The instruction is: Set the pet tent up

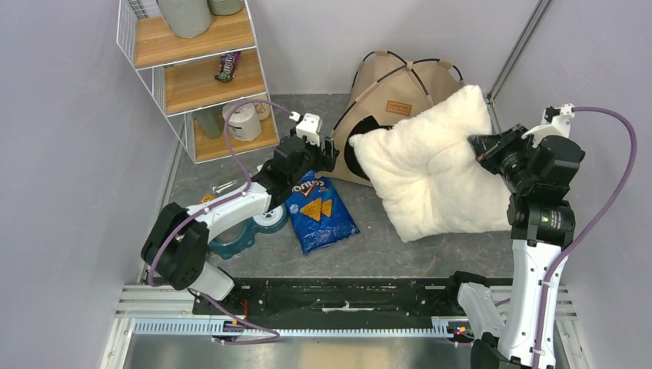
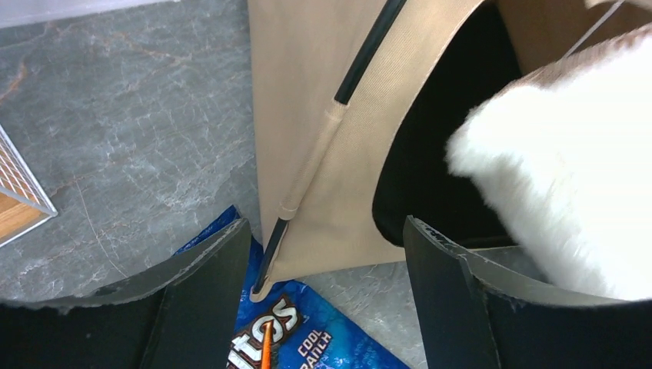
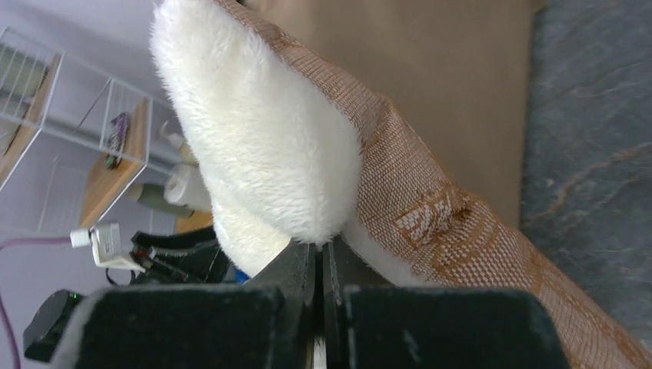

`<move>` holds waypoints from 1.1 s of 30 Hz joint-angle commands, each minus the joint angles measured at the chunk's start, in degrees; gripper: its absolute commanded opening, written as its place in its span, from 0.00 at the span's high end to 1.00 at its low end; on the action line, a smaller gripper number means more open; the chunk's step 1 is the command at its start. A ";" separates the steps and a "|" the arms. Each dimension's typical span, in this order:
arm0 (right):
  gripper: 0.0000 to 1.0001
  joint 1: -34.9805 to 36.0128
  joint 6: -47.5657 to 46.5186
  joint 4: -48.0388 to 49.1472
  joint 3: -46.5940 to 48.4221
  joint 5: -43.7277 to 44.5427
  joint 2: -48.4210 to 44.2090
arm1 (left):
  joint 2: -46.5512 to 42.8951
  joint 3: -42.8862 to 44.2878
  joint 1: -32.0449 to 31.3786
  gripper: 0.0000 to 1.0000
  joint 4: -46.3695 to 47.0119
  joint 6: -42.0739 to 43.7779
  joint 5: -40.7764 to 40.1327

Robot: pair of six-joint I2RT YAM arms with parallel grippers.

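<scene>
The tan pet tent (image 1: 400, 81) stands at the back of the table, its black poles crossing at the top and its dark opening facing left-front. A fluffy white cushion (image 1: 430, 169) leans tilted against it, its left corner at the opening. My right gripper (image 1: 477, 146) is shut on the cushion's right edge; the right wrist view shows the white pile and woven brown underside (image 3: 430, 215) pinched at the gripper (image 3: 323, 250). My left gripper (image 1: 332, 154) is open with nothing between its fingers, hovering by the tent's front-left corner (image 2: 307, 115), where a black pole (image 2: 369, 54) enters its sleeve.
A blue Doritos bag (image 1: 319, 211) lies under the left gripper, beside the tent's corner. A teal pet bowl stand sits below the left arm. A wire-and-wood shelf (image 1: 200, 69) with rolls and a candy bag stands at the back left. Walls close in on both sides.
</scene>
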 commanded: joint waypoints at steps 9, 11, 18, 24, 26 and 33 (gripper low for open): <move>1.00 0.09 -1.08 -0.02 5.99 2.14 0.76 | 6.86 4.62 0.91 0.27 6.82 3.73 1.94; 1.00 0.15 -1.24 0.06 5.23 1.47 1.44 | 7.46 5.11 0.92 0.27 7.45 3.75 1.94; 1.00 2.95 -2.65 2.06 1.22 1.80 3.89 | 8.92 5.65 0.92 0.60 8.90 3.03 6.74; 1.00 13.13 -5.72 2.79 0.60 12.25 7.04 | 8.43 4.91 0.83 0.98 8.59 0.02 8.54; 1.00 16.81 -6.76 2.79 0.82 17.76 8.19 | 7.80 4.29 0.70 0.98 8.61 -1.38 7.88; 1.00 24.48 -11.22 4.13 4.81 32.00 14.92 | 4.65 1.54 -3.56 0.98 9.75 -1.03 -4.06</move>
